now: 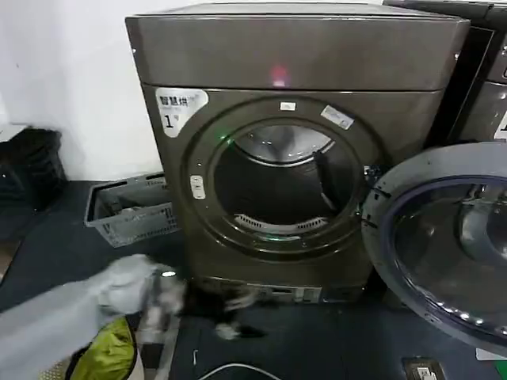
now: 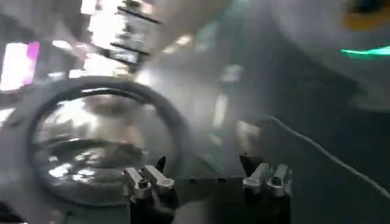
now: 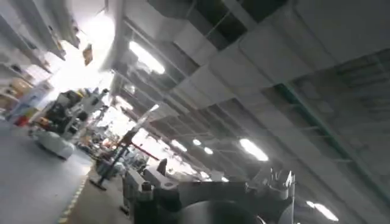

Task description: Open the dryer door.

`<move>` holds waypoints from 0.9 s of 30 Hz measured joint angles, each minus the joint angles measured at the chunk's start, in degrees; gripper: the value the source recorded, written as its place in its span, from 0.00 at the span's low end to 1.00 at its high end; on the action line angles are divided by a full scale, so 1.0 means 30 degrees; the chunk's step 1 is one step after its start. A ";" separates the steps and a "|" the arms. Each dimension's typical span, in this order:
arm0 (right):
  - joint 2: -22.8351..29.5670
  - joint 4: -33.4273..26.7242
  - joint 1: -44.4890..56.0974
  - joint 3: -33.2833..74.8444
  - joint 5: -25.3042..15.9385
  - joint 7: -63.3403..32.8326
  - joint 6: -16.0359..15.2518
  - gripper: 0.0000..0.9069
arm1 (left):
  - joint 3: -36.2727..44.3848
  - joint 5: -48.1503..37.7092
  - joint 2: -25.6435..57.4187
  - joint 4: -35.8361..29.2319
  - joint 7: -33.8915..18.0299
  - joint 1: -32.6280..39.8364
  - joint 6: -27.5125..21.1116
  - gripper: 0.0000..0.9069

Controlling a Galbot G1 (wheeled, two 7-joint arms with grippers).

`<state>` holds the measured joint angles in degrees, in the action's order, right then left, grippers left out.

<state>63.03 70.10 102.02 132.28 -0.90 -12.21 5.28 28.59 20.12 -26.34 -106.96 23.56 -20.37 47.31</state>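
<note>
Dryer door stood swung wide open on machine's right side, drum exposed; task judged approx complete. Left hand empty, fingers apart, low & to door's left, the nearer arm. Right hand parked, apart, aimed at ceiling

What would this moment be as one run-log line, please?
dryer door: swung open | left gripper: open, empty, low left | right gripper: open, parked
</note>
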 joint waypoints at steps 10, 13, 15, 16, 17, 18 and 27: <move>-0.0223 0.0224 -0.1022 -0.1022 0.0835 0.0862 0.0867 1.00 | -0.8171 0.7056 0.5625 -0.0150 0.0179 -0.6766 0.0014 1.00; -0.0201 0.0211 -0.1132 -0.1168 0.1037 0.1012 0.1002 1.00 | -0.9196 0.9540 0.6077 0.0432 0.0183 -0.7286 -0.0003 1.00; -0.0206 0.0120 -0.1136 -0.1193 0.1217 0.1138 0.1127 1.00 | -0.9508 1.1226 0.6430 0.0726 0.0169 -0.7581 -0.0006 1.00; -0.0213 0.0100 -0.1148 -0.1194 0.1355 0.1257 0.1222 1.00 | -0.9601 1.2046 0.6622 0.0824 0.0168 -0.7744 -0.0003 1.00; -0.0217 0.0097 -0.1164 -0.1197 0.1442 0.1371 0.1341 1.00 | -0.9670 1.2708 0.6796 0.0921 0.0172 -0.7852 -0.0005 1.00; -0.0217 0.0096 -0.1191 -0.1196 0.1493 0.1494 0.1457 1.00 | -0.9740 1.3370 0.6927 0.0956 0.0162 -0.7945 0.0000 1.00; 0.0093 0.0211 -0.1418 -0.1354 0.1750 0.1978 0.1806 1.00 | -0.9888 1.7228 0.6947 0.0769 0.0110 -0.8343 -0.0011 1.00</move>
<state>63.31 70.73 97.77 128.22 4.35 -6.27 10.70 -1.07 71.81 -5.50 -104.66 23.89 -45.40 47.28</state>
